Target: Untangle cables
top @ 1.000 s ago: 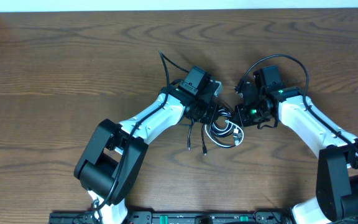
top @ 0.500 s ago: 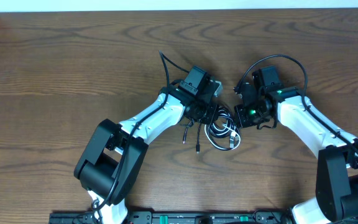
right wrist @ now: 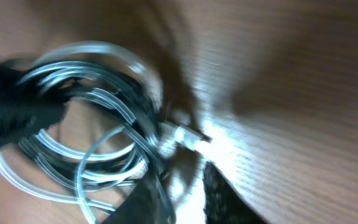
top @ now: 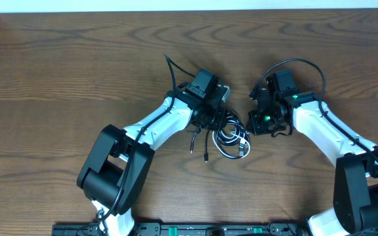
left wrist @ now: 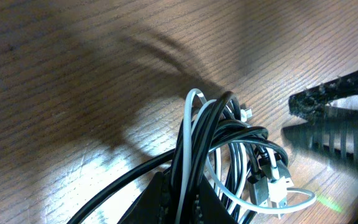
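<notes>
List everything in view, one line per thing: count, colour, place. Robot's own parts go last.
cables: one tangled bundle, several black cords plus one white; table centre, between the two hands; exact cord count unclear
table: one, brown wood grain, fills the view
white strip: one, along the far table edge
base rail: one, black, near edge
arms: two, white and black, reaching in from the near edge
arm wires: two, thicker black, looping off the wrists
left hand: one, black, shut on the cables
right hand: one, black, fingers slightly apart, at the bundle's right side
</notes>
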Controlling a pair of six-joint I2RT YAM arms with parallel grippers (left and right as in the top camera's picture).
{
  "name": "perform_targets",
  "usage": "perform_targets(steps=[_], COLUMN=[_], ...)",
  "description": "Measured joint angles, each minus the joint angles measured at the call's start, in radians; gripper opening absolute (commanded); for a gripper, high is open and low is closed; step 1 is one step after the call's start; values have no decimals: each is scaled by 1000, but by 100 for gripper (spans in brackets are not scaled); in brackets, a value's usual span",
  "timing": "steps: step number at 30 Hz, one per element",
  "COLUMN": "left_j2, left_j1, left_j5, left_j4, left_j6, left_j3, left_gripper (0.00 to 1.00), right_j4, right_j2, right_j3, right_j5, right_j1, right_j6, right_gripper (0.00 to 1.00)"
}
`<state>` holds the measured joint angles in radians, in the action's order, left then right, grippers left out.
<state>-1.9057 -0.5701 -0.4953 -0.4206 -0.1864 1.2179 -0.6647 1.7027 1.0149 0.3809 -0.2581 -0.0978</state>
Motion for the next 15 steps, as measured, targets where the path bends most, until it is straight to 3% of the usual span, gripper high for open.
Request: perform_targets(steps=[7,15], left_j2=[0,0], left_j1=[0,0], left_j5=[-12,-45], left_j4=[4,5], left_j6=[0,0], left_j3=[0,0], left_gripper=[8,8], right_j4=[3,3], right_j2=[0,0], right_j3=[0,0], right_j5=[89,41], right_j1=[0,0], right_j6=[31,38], right_gripper=[27,27])
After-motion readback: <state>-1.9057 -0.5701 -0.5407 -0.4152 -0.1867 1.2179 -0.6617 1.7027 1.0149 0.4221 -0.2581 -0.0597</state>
